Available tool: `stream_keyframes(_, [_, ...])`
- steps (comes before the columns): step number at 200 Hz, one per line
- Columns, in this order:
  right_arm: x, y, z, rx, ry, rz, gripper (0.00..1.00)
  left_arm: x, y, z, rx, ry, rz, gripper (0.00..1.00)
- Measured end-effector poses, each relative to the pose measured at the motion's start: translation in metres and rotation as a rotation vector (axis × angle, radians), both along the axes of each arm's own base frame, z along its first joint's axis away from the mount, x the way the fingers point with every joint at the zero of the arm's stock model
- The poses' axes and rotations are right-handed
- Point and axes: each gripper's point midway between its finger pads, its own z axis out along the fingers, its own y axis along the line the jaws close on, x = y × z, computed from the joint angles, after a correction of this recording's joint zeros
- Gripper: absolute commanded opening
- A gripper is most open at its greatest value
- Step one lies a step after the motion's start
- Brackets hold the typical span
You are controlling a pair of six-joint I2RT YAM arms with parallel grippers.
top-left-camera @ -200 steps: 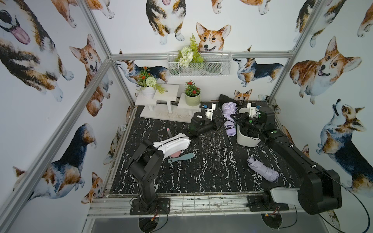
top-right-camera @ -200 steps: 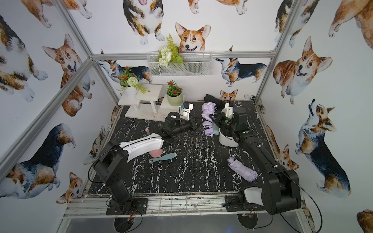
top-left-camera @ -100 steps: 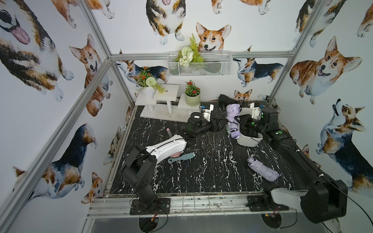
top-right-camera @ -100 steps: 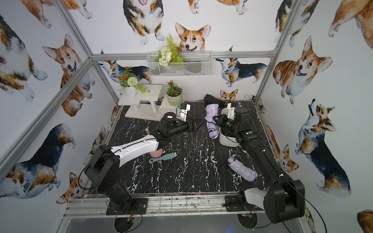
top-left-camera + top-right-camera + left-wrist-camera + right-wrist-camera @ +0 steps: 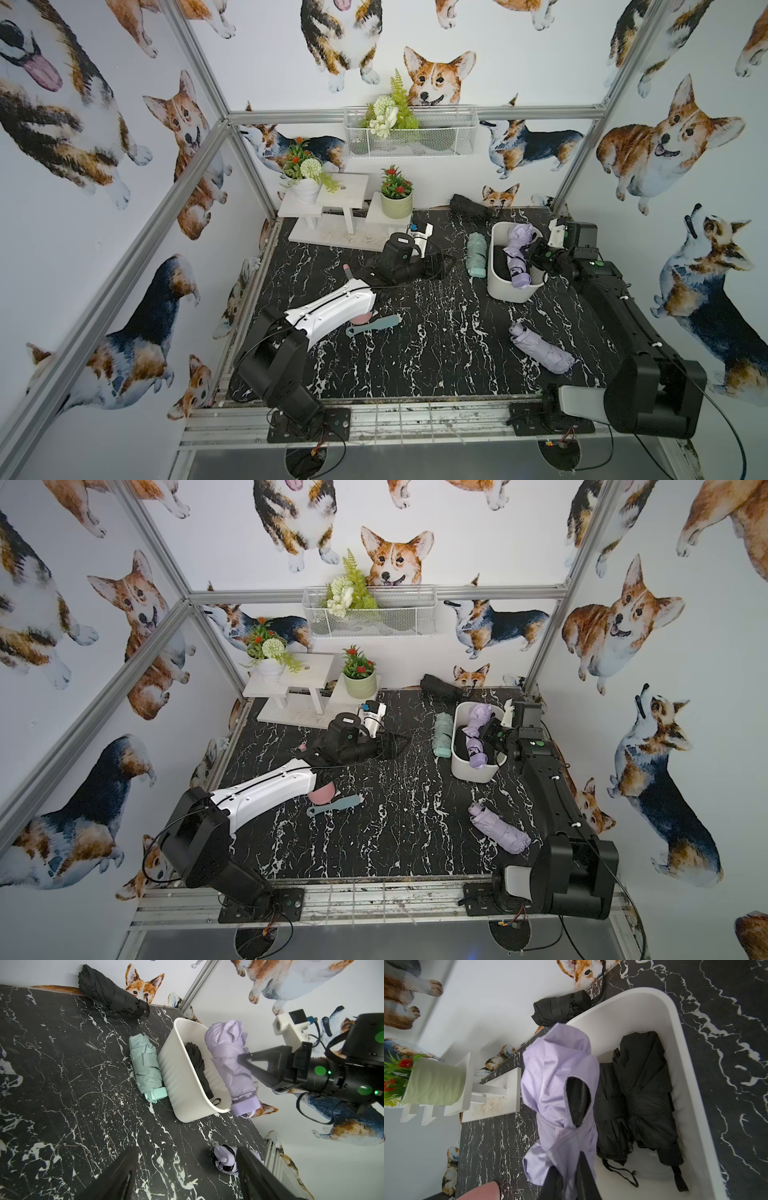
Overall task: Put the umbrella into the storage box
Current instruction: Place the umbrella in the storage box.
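Left wrist view: right gripper [image 5: 242, 1059] clamping lilac umbrella [image 5: 226, 1047] mid-body, holding it over storage box [image 5: 178, 1076], above black umbrella [image 5: 195, 1059] lying inside. Left gripper [image 5: 186, 1151] gaping, empty, well off box. Placing step happening imo; next needing lowering between walls, then letting go.

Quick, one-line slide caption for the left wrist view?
Right end effector grips a folded lilac fabric umbrella over the oblong white plastic storage box, a folded black umbrella lying inside.

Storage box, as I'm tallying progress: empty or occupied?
Occupied: at least one black umbrella lies inside the storage box, per both wrist views.
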Motion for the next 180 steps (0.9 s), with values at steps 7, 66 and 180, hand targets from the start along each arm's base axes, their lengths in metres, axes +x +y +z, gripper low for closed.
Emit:
stream_keyframes(7, [0.004, 0.001, -0.003, 0.003, 0.009, 0.007, 0.0, 0.0, 0.001, -0.002, 0.006, 0.003, 0.006, 0.79])
stream_keyframes(66, [0.047, -0.001, -0.026, 0.032, 0.023, 0.002, 0.0, 0.002, -0.001, -0.022, 0.031, 0.049, 0.003, 0.78])
stream_keyframes(180, [0.069, 0.006, -0.068, 0.113, 0.053, -0.026, 1.0, 0.001, -0.006, -0.02, 0.031, 0.051, -0.018, 0.78])
